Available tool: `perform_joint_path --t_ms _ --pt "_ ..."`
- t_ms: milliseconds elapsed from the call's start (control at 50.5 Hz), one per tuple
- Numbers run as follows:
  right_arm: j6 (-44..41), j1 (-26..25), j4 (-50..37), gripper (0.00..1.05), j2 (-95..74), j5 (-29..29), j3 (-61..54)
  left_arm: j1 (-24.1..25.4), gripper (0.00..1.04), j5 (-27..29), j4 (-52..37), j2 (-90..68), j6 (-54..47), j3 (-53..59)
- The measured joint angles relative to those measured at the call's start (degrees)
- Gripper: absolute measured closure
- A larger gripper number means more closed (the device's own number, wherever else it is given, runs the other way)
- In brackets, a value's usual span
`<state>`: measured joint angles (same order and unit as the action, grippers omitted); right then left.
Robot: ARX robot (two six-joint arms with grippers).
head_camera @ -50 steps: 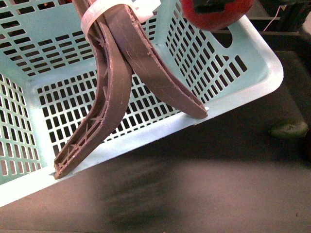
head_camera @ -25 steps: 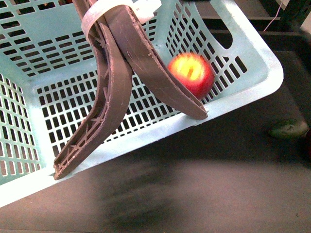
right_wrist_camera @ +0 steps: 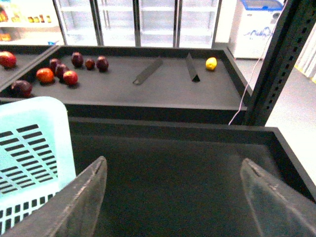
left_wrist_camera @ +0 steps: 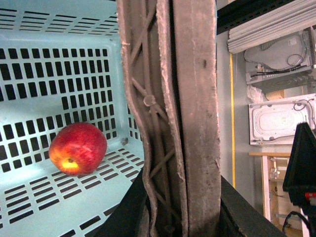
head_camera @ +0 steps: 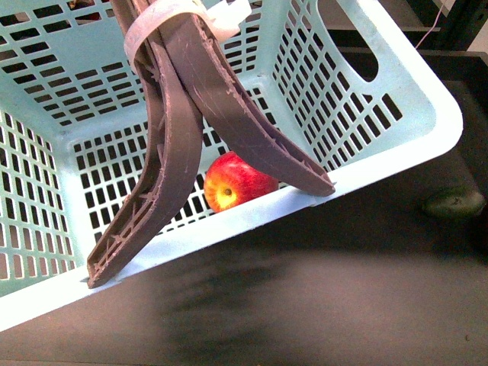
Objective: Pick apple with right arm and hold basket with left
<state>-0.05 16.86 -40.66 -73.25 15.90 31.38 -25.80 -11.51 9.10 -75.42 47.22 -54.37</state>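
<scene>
Lying inside the basket [head_camera: 424,91], the apple [head_camera: 236,181] rests on the slotted floor close against the near wall, with its yellow patch and its stem dimple turned to the front camera. The two brown handles [head_camera: 177,145] of the basket meet above it, where a white zip tie [head_camera: 162,18] binds them together, and one handle covers a part of the apple in the front view.

The left end effector [left_wrist_camera: 181,210] is closed on the handles: in the left wrist view its two dark fingers [left_wrist_camera: 126,210] press on both sides of the pair, and the apple [left_wrist_camera: 77,148] shows beyond them on the basket floor.

The right end effector [right_wrist_camera: 175,197] is outside the basket, beside one corner of it, above the dark surface [right_wrist_camera: 168,163]. Its two dark fingers [right_wrist_camera: 81,200] stand wide apart with nothing between them.

A dull green fruit [head_camera: 456,202] lies on the surface beside the basket, apart from its near right corner.
</scene>
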Motion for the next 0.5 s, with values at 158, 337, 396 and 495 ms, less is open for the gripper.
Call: perform_joint_path --t_ms 158,337,396,495 --pt "0.0 -3.8 -3.7 0.57 6.7 -3.3 -9.3 0.0 0.85 0.7 0.0 0.0 0.0 0.0" --pt "0.0 -6.7 -4.0 0.83 11.8 -5.7 -15.4 0.0 0.85 0.8 0.0 0.0 -0.1 0.0" --pt "0.0 -7.5 -3.9 0.92 13.6 -6.8 -17.0 0.0 0.85 0.7 0.0 0.0 0.0 0.0" --pt "-0.1 -8.5 -3.6 1.02 16.4 -8.1 -19.2 0.0 0.85 0.6 0.0 0.0 0.0 0.0"
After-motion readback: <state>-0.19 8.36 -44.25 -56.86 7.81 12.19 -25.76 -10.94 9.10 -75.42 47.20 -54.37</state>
